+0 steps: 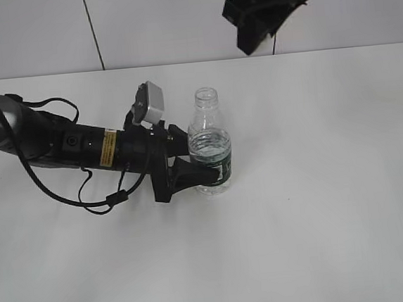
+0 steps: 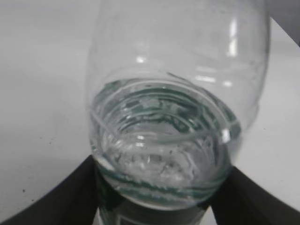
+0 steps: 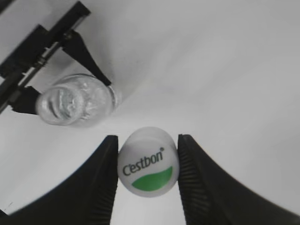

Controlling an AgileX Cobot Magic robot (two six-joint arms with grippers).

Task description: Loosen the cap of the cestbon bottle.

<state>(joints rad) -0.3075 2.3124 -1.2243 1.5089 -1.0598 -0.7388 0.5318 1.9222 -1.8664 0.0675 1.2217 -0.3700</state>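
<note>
The cestbon bottle [image 1: 210, 150] stands upright on the white table, its neck bare and open. My left gripper [image 1: 189, 174] is shut on its green-labelled body from the left; in the left wrist view the bottle [image 2: 178, 117] fills the frame between the black fingers [image 2: 159, 197]. The white cap [image 3: 147, 161], with "C'estbon" text and a green mark, is off the bottle and held between my right gripper's fingers [image 3: 147, 173], high above the table. The right wrist view looks down on the bottle [image 3: 75, 99]. In the exterior view the right gripper [image 1: 264, 15] hangs at the top edge, with the cap hidden.
The white table [image 1: 331, 182] stretches around the bottle. A white wall with a dark seam [image 1: 92, 30] stands behind. The left arm and its cables [image 1: 60, 146] lie across the table's left side.
</note>
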